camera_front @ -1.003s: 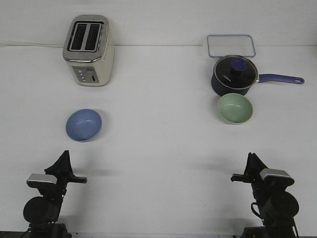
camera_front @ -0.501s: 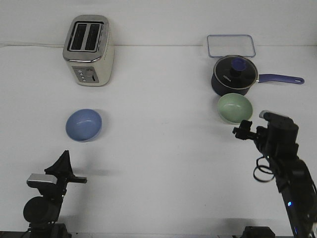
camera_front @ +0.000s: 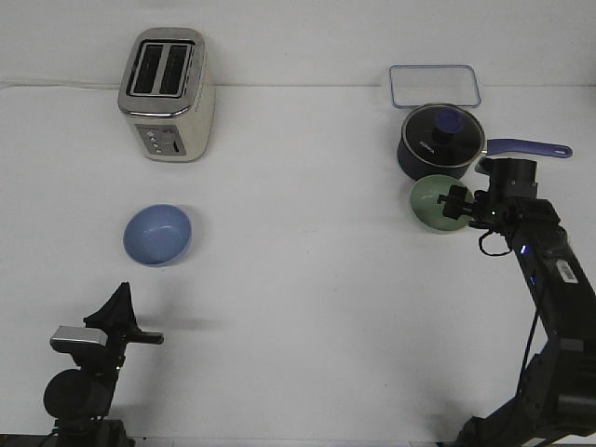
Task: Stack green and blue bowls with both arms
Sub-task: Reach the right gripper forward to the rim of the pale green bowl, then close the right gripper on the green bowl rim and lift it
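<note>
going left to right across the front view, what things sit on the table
toaster → blue bowl → green bowl, with the right gripper over its right side. The saucepan and clear container overlap the green bowl's span, so I leave them unplaced.

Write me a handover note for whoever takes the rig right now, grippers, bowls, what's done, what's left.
Right gripper: reached out over the near right rim of the green bowl; whether it is open or gripping cannot be told from the front view.
Left gripper: parked near the table's front edge, holding nothing; shut.
Green bowl: on the table just in front of the saucepan.
Blue bowl: on the table in front of the toaster, untouched.
Done: right arm is at the green bowl.
Left: grasp both bowls, bring them together, stack.
</note>
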You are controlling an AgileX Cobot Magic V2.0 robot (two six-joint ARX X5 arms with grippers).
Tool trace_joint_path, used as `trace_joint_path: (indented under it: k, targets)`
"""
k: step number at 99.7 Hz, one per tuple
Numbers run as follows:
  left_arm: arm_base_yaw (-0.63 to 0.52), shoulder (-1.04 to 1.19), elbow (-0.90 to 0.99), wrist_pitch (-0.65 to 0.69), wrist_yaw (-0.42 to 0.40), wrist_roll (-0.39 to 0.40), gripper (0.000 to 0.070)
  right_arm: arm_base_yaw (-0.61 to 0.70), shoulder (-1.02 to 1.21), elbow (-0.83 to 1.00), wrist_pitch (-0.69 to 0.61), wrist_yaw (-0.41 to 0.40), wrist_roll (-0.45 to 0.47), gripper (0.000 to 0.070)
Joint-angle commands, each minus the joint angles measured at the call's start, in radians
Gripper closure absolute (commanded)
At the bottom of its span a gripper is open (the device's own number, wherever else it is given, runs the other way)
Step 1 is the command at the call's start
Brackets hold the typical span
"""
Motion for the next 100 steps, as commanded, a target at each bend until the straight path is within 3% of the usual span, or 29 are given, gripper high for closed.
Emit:
trace_joint_path:
  k: [1,10,16,36,63,85,100]
  targets:
    - [0.001,-0.001,-0.019,0.012,0.000,-0.002,0.0685,-0.005,0.052,0.034,0.003,-0.005,-0.021,0.0242]
    - [0.001,-0.001,-0.019,0.012,0.000,-0.002,0.0685,-0.007,0.098,0.037,0.026,-0.018,-0.027,0.0250]
    - [0.001,-0.001,-0.019,0.012,0.000,-0.002,0.0685,-0.008,0.119,0.037,0.034,-0.020,-0.027,0.0300]
    - [0.001,-0.001,-0.019,0.012,0.000,-0.002,0.0685,-0.012,0.150,0.037,0.042,-0.019,-0.035,0.0700]
    - [0.001,-0.001,-0.019,0.012,0.000,-0.002,0.0685,-0.023,0.116,0.047,0.034,-0.035,-0.035,0.0700]
    - [0.001,-0.001,-0.019,0.012,0.000,-0.002,0.0685,-0.026,-0.039,0.047,-0.014,-0.137,-0.034,0.0700]
    - [0.001,-0.001,-0.019,0.012,0.000,-0.002,0.0685,-0.009,-0.180,0.047,-0.108,-0.256,-0.032,0.0700]
